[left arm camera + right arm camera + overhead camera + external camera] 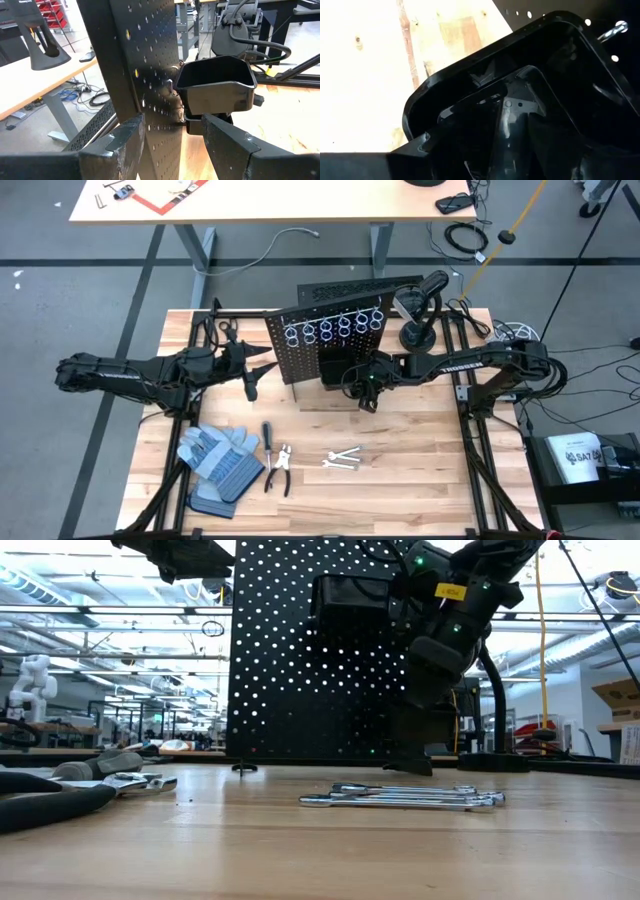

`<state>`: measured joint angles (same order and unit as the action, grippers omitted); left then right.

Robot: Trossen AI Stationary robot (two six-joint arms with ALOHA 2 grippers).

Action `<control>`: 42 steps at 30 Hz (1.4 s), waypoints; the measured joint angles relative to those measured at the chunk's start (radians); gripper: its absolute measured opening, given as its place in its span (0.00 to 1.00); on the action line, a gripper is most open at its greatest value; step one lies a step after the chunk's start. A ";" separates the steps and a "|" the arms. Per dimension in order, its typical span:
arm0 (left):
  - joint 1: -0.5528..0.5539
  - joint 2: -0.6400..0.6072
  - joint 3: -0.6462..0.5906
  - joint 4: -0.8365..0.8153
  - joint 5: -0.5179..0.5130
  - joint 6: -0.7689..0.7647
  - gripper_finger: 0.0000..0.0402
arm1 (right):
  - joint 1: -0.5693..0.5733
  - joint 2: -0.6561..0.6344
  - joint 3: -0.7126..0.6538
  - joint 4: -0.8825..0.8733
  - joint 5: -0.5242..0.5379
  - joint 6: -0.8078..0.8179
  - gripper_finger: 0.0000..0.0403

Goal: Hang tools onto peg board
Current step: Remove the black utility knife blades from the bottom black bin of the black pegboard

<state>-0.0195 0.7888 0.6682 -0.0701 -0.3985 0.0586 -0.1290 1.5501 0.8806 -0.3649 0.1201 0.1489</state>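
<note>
The right gripper point(366, 392) hangs at the front of the peg board point(300, 355), right beside a black bin point(470, 115), jaws spread and empty, apparently placed to drop a small piece in; nothing clear shows inside. At the board's left edge the left gripper point(170, 145) waits, fingers apart around nothing. On the table in front of the board lie the wrenches point(342, 459), pliers point(279, 471) and screwdriver point(267, 435), unhung, beside the gloves point(220, 460).
</note>
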 joint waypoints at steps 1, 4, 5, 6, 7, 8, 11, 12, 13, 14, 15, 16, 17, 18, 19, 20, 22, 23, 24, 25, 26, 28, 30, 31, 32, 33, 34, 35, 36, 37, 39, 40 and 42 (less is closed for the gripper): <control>0.000 0.000 0.000 0.000 0.000 0.000 0.51 | -0.002 0.000 0.000 0.000 -0.002 0.001 0.55; 0.000 0.000 0.000 0.000 0.000 0.000 0.51 | -0.003 0.001 0.000 0.000 -0.017 0.004 0.52; 0.000 0.000 0.000 0.000 0.000 0.000 0.51 | -0.003 0.002 0.000 0.000 -0.025 0.004 0.51; 0.000 0.000 0.000 0.000 0.000 0.000 0.51 | -0.003 0.002 -0.001 0.000 -0.033 0.004 0.49; 0.000 0.000 0.000 0.000 0.000 0.000 0.51 | -0.004 0.002 -0.001 -0.001 -0.039 0.007 0.46; 0.000 0.000 0.000 0.000 0.000 0.000 0.51 | -0.003 0.002 -0.001 -0.001 -0.042 0.014 0.44; 0.000 0.000 0.000 0.000 0.000 0.000 0.51 | -0.004 0.002 -0.002 -0.004 -0.041 0.023 0.34; 0.000 0.000 0.000 0.000 0.000 0.000 0.51 | -0.003 0.002 -0.002 -0.005 -0.041 0.023 0.30; 0.000 0.000 0.000 0.000 0.000 0.000 0.51 | -0.003 0.003 -0.002 -0.005 -0.042 0.023 0.26; 0.000 0.000 0.000 0.000 0.000 0.000 0.51 | -0.003 0.003 -0.002 -0.005 -0.042 0.023 0.23; 0.000 0.000 0.000 0.000 0.000 0.000 0.51 | -0.003 0.003 -0.002 -0.005 -0.044 0.023 0.19; 0.000 0.000 0.000 0.000 0.000 0.000 0.51 | -0.003 0.004 -0.002 -0.004 -0.044 0.022 0.15; 0.000 0.000 0.000 0.000 0.000 0.000 0.51 | -0.003 0.003 -0.002 -0.002 -0.042 0.021 0.12; 0.000 0.000 0.000 0.000 0.000 0.000 0.51 | -0.001 -0.001 -0.003 -0.001 -0.041 0.021 0.09; 0.000 0.000 0.000 0.000 0.000 0.000 0.51 | 0.004 -0.003 -0.003 0.003 -0.041 0.021 0.08; 0.000 0.000 0.000 0.000 0.000 0.000 0.51 | 0.007 -0.007 -0.004 0.008 -0.037 0.021 0.07; 0.000 0.000 0.000 -0.001 0.000 0.000 0.51 | 0.017 -0.016 -0.005 0.010 -0.034 0.023 0.07; 0.000 0.000 0.000 0.000 0.000 0.000 0.51 | 0.020 -0.021 -0.006 0.010 -0.029 0.025 0.09; 0.000 0.000 0.000 0.000 0.000 0.001 0.51 | 0.024 -0.026 -0.006 0.010 -0.014 0.029 0.11; 0.000 0.000 0.000 0.000 0.000 0.001 0.51 | 0.027 -0.031 -0.006 0.007 0.003 0.035 0.15; 0.000 0.000 0.000 0.000 0.000 0.001 0.51 | 0.027 -0.035 -0.006 0.005 0.012 0.044 0.18; 0.000 0.000 0.000 0.000 0.000 0.001 0.51 | 0.027 -0.040 -0.006 0.002 0.019 0.055 0.27; 0.000 0.000 0.000 0.000 0.000 0.001 0.51 | 0.027 -0.042 -0.006 -0.002 0.030 0.060 0.37; 0.000 0.000 0.000 0.000 0.000 0.001 0.51 | 0.027 -0.043 -0.005 -0.007 0.033 0.060 0.42; 0.000 0.000 0.000 0.000 0.000 0.001 0.51 | 0.026 -0.046 -0.005 -0.011 0.034 0.060 0.46; 0.000 0.000 0.000 0.000 0.000 0.001 0.51 | 0.026 -0.049 -0.005 -0.016 0.035 0.062 0.50; 0.000 0.000 0.000 0.000 0.000 0.001 0.51 | 0.026 -0.053 -0.005 -0.020 0.035 0.065 0.54; 0.000 0.000 0.000 0.000 0.000 0.001 0.51 | 0.026 -0.058 -0.005 -0.022 0.035 0.070 0.57; 0.000 0.000 0.000 -0.001 0.000 0.001 0.51 | 0.026 -0.063 -0.005 -0.022 0.034 0.072 0.60; 0.000 0.000 0.000 0.000 0.000 0.001 0.51 | 0.026 -0.069 -0.006 -0.024 0.034 0.073 0.63; 0.000 0.000 0.000 -0.001 0.000 0.002 0.51 | 0.026 -0.077 -0.006 -0.029 0.031 0.080 0.66; 0.000 0.000 0.000 -0.001 0.000 0.002 0.51 | 0.026 -0.078 -0.006 -0.035 0.031 0.078 0.67; 0.000 0.000 0.000 -0.001 0.000 0.003 0.51 | 0.025 -0.074 -0.004 -0.054 0.032 0.073 0.68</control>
<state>-0.0193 0.7891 0.6682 -0.0708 -0.3985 0.0613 -0.1040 1.4763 0.8766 -0.4188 0.1523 0.2214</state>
